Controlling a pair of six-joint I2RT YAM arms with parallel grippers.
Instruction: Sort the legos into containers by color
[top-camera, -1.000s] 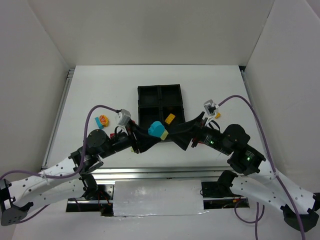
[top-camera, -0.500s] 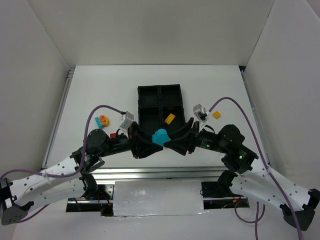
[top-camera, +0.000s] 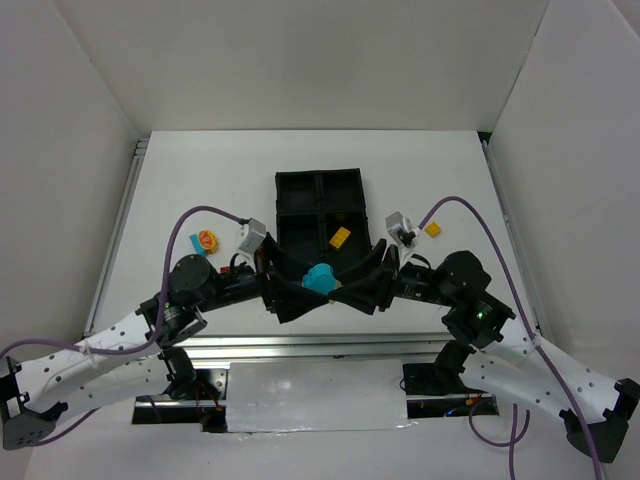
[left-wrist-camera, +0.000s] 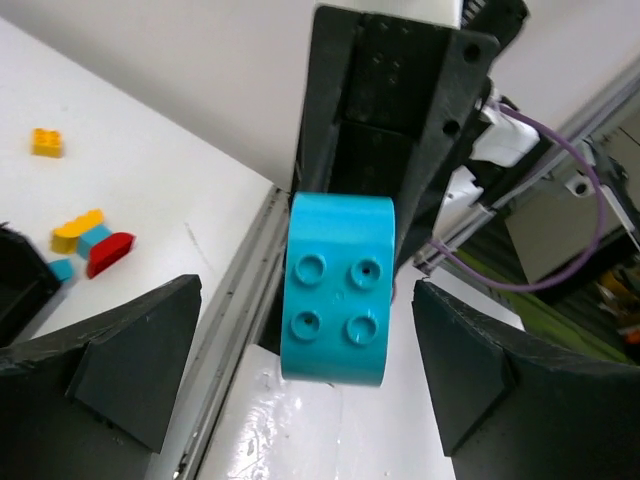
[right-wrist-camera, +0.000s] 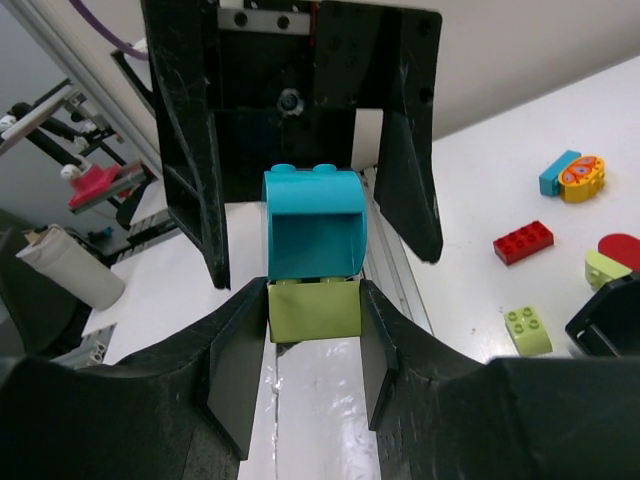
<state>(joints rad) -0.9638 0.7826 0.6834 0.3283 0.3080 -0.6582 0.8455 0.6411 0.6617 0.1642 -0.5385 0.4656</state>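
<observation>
- Surface (top-camera: 200, 180): white, with walls on three sides. Both arms reached inward and met at lower centre of the top view.
- Tray (top-camera: 282, 200): black, two-by-two compartments, centre of the top view. One orange-yellow brick (top-camera: 341, 237) lay in its lower-right compartment. The other three looked empty, so sorting was judged barely begun.
- Left claw (left-wrist-camera: 305, 292): wide open, its fingers standing well clear on either side of the cyan brick (left-wrist-camera: 337, 288). Risk: any sideways drift while backing off would swipe a finger into that brick.
- Right claw (right-wrist-camera: 315, 310): closed on the lime brick (right-wrist-camera: 314, 308), pads on its two side faces. The cyan brick sat stacked on top of it, ungripped.
- Stack position: held off the surface, just below the tray's near edge in the top view.
- Risk: only the stud joint held the cyan brick. A knock or fast swing could pop it loose, and it might fall beyond the near edge.
- Risk: dropped as a pair, two colours would land in one compartment, so they needed separating.
- Loose pieces: red brick (right-wrist-camera: 523, 241) and a small lime piece (right-wrist-camera: 527, 330) lay at right of the right wrist view, unsorted.
</observation>
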